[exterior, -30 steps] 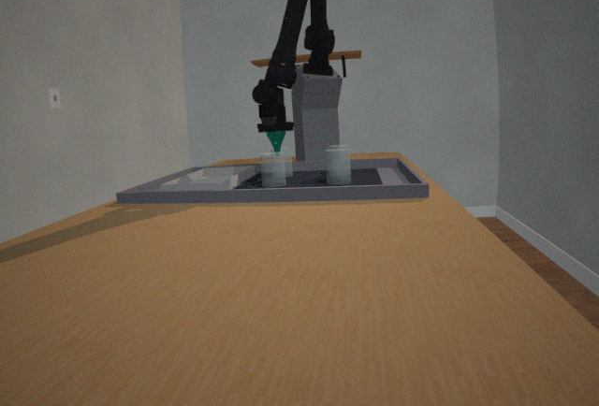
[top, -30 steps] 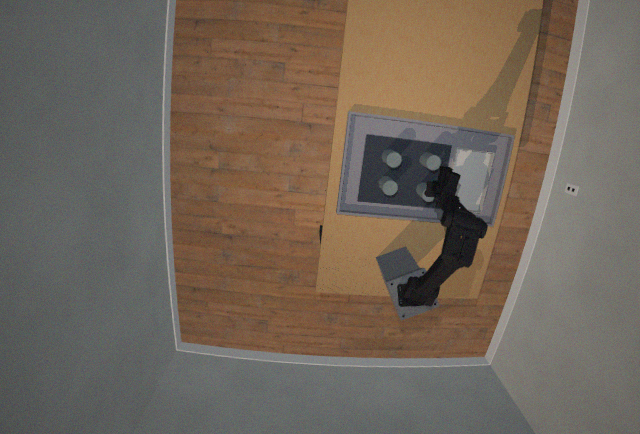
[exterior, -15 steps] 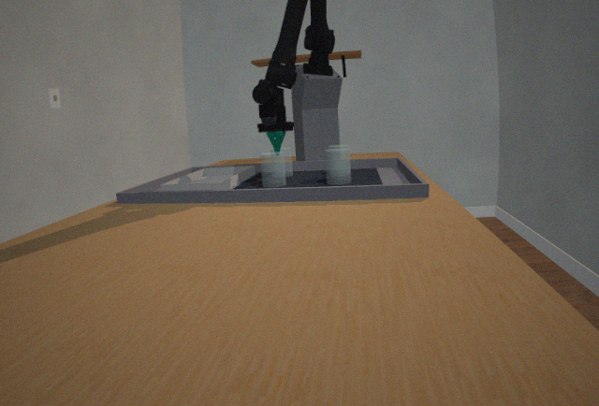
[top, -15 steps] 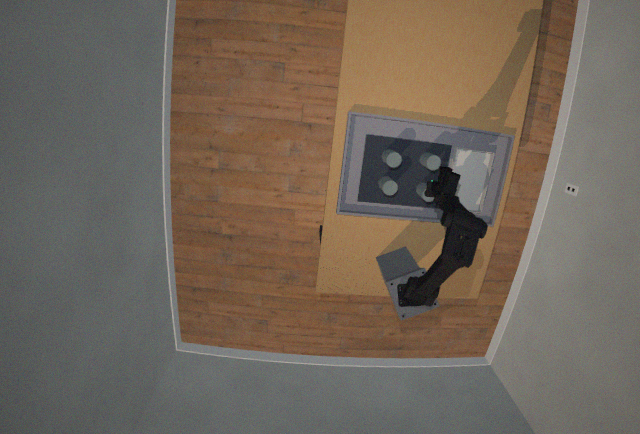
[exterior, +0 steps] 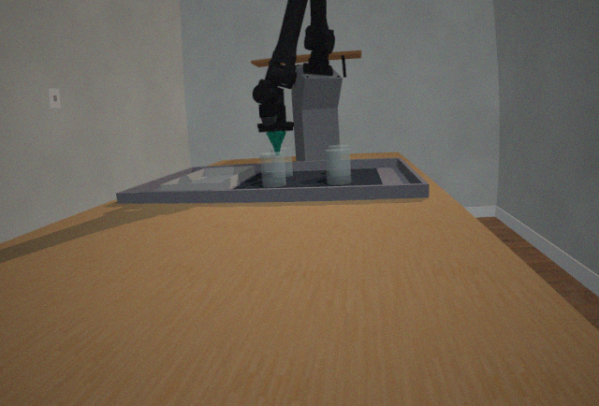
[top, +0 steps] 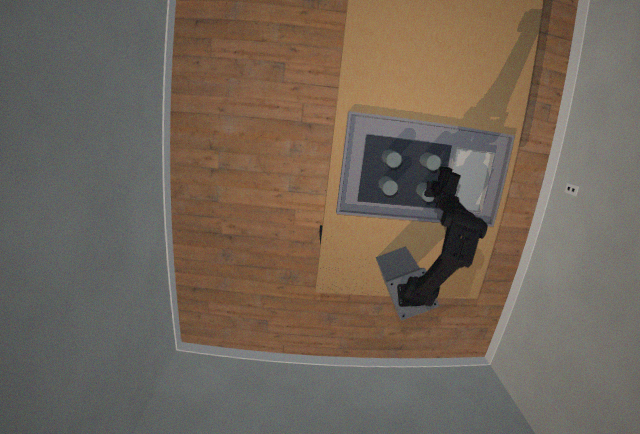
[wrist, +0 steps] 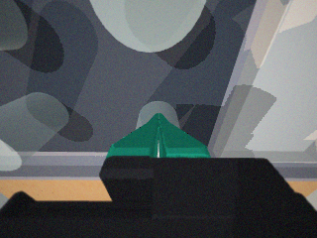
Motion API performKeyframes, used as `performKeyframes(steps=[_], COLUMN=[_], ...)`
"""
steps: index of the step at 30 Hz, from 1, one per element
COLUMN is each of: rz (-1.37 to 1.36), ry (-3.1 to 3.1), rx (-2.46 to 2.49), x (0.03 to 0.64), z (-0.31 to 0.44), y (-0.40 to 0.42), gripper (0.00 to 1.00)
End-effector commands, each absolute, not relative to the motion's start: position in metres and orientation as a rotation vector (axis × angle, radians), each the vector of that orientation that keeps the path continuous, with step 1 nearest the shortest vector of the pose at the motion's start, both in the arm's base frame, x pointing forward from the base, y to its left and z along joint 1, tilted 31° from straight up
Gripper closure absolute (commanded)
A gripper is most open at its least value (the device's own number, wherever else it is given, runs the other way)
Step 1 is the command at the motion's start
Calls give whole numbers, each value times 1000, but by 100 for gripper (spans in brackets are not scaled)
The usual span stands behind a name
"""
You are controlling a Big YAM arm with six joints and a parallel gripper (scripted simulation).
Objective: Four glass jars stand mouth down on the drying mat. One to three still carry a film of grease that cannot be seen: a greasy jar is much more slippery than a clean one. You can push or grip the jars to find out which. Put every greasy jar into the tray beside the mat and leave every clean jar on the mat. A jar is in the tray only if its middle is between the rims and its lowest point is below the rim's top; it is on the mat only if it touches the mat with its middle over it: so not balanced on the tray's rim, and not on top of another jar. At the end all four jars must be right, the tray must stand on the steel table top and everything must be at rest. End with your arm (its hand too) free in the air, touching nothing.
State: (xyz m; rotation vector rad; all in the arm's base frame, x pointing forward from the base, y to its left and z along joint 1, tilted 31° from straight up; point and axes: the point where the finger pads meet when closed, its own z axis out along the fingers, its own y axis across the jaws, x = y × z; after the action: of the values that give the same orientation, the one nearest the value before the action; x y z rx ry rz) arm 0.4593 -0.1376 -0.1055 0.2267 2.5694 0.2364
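Four pale jars stand mouth down on the dark mat [top: 369,176] [wrist: 119,89]. The far left jar [top: 393,159] [wrist: 10,25], far right jar [top: 432,162] [exterior: 273,171] [wrist: 149,25] and near left jar [top: 389,187] [wrist: 37,119] stand apart. The near right jar [top: 428,197] [wrist: 158,109] is partly hidden by the arm and fingers. My gripper [exterior: 277,150] [wrist: 158,118] is shut with nothing between its green fingertips, pointing down over the near right jar; whether it touches is unclear. The white tray [top: 473,181] [exterior: 241,178] [wrist: 292,69] lies right of the mat, holding no jar.
A raised grey rim [top: 413,211] [exterior: 280,195] surrounds the mat and tray. The wooden table [top: 434,47] [exterior: 290,295] extends beyond it. The arm reaches over the rim from its grey pedestal [top: 398,264] [exterior: 316,121].
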Motion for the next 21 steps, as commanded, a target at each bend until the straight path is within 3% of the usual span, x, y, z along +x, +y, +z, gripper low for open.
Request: performKeyframes(steps=[1,21], rz=[264,264], ry=[2620,2620], rx=[243,243], x=[431,429], z=[-122,-123], y=[-128,-128], gripper=[100,100])
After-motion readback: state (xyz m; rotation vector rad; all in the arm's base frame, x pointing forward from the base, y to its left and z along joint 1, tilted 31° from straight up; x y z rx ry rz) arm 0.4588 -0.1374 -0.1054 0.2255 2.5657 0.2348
